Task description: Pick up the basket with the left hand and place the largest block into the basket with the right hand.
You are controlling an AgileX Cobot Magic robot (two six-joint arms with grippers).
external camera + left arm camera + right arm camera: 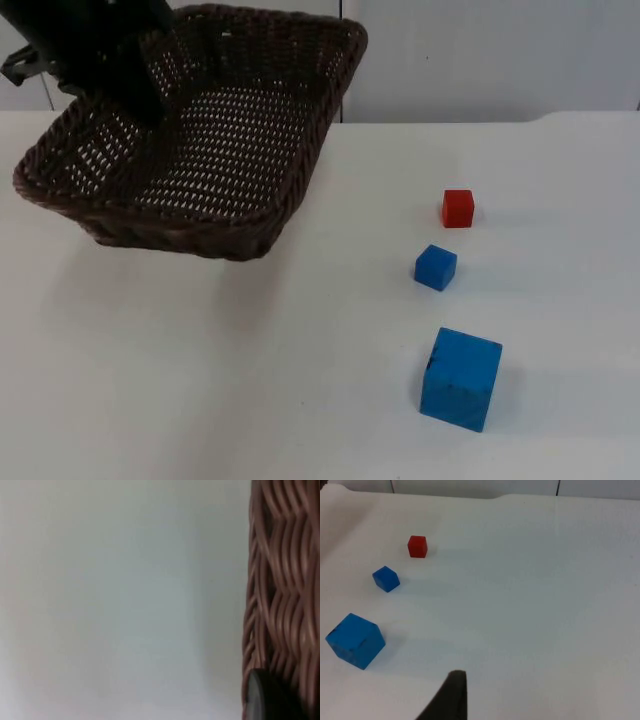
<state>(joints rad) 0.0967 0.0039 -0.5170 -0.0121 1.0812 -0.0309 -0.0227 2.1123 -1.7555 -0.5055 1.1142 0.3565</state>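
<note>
On the white table (250, 400), three blocks lie beside a raised basket (230, 140).

The top view looks down and forward over the table (250, 400) toward the grey partition wall (500, 60). The left wrist view sits very close against the woven basket (282, 580) wall. The right wrist view looks from farther off across the table toward the wall, sharing with the top view the large blue block (460, 378) (355, 641) and the two small blocks beyond it.
</note>
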